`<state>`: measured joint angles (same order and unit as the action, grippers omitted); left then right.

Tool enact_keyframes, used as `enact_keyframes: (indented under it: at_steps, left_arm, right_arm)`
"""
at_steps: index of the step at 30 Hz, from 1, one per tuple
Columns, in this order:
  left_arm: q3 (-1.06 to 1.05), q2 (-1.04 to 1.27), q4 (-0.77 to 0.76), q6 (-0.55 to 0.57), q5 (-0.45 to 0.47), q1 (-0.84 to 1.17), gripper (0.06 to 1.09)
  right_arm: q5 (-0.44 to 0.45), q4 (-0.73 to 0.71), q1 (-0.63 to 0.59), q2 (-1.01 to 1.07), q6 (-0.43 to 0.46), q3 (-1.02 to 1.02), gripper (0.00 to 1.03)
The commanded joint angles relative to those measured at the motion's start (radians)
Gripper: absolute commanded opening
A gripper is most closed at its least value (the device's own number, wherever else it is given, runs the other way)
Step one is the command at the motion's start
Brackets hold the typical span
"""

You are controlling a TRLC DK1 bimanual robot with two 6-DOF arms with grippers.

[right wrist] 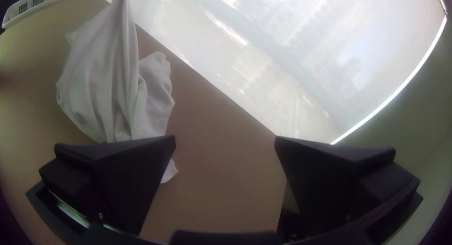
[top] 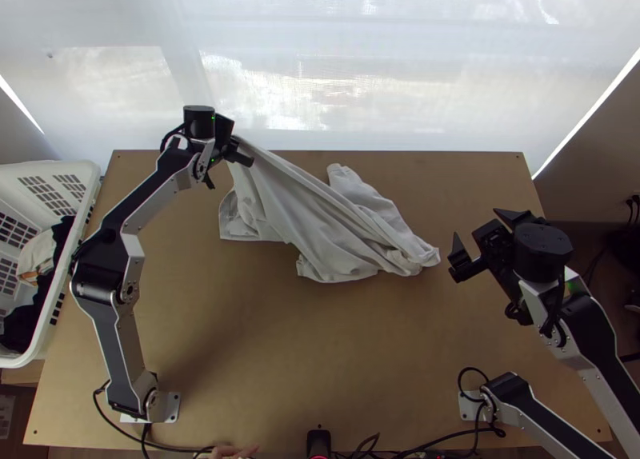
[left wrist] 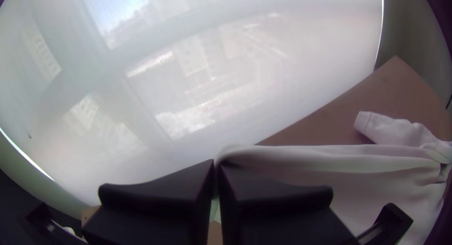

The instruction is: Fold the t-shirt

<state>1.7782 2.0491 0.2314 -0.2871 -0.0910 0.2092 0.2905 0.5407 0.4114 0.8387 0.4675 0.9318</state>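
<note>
The light grey t-shirt point(top: 320, 219) lies bunched and stretched slantwise on the table's far half. My left gripper point(top: 234, 152) holds it by a corner at the far left, lifted off the table. In the left wrist view the left gripper point(left wrist: 216, 179) is shut on the cloth, and the t-shirt point(left wrist: 358, 174) runs taut away from it. My right gripper point(top: 478, 239) stands open just right of the shirt's bunched right end. In the right wrist view the fingers of the right gripper point(right wrist: 225, 139) are wide apart with nothing between them, beside the t-shirt point(right wrist: 108, 80).
A white laundry basket point(top: 68, 259) with dark and light clothes stands at the table's left edge. The wooden table point(top: 264, 363) shows bare wood in front of the shirt. A translucent screen point(top: 360, 67) rises behind the far edge. A person's hand point(top: 234, 453) is at the near edge.
</note>
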Motion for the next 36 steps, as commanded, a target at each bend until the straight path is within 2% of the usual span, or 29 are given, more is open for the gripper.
enact_keyframes:
  at_steps: [1, 2, 3, 6, 9, 16, 19, 23, 29, 36]
  left_arm:
    - [0.050, 0.131, 0.098, 0.028, -0.013, 0.016, 0.64]
    - [0.032, 0.118, 0.106, 0.023, -0.013, 0.025, 0.93]
    - [0.020, 0.103, 0.126, 0.022, -0.013, 0.035, 1.02]
    - [0.013, 0.034, 0.210, 0.031, -0.006, 0.041, 1.02]
    - [0.000, -0.056, 0.316, 0.042, 0.043, 0.033, 1.02]
    - [-0.180, -0.300, 0.479, 0.058, 0.077, 0.007, 1.02]
    - [-0.273, -0.383, 0.582, 0.098, 0.154, -0.007, 1.02]
    - [-0.301, -0.399, 0.772, 0.180, 0.333, -0.034, 1.00]
    - [-0.313, -0.374, 0.806, 0.259, 0.438, -0.044, 1.00]
    - [-0.312, -0.282, 0.729, 0.327, 0.442, -0.073, 1.00]
  right_arm:
    - [0.001, 0.002, 0.003, 0.003, 0.002, -0.011, 0.98]
    - [0.002, 0.002, 0.003, 0.002, 0.002, -0.010, 0.98]
    - [0.004, 0.002, 0.003, 0.002, 0.002, -0.008, 0.98]
    - [0.004, 0.002, 0.001, 0.000, 0.003, -0.004, 0.98]
    - [0.004, 0.002, 0.001, -0.003, 0.003, -0.002, 0.98]
    - [0.004, -0.005, 0.001, -0.007, 0.002, 0.001, 0.98]
    - [0.004, -0.007, 0.001, -0.010, 0.003, 0.007, 0.98]
    - [0.004, -0.007, 0.003, -0.018, 0.005, 0.007, 0.98]
    - [0.004, -0.007, 0.004, -0.027, 0.005, 0.006, 0.98]
    - [0.004, 0.015, 0.004, -0.044, 0.007, 0.010, 0.98]
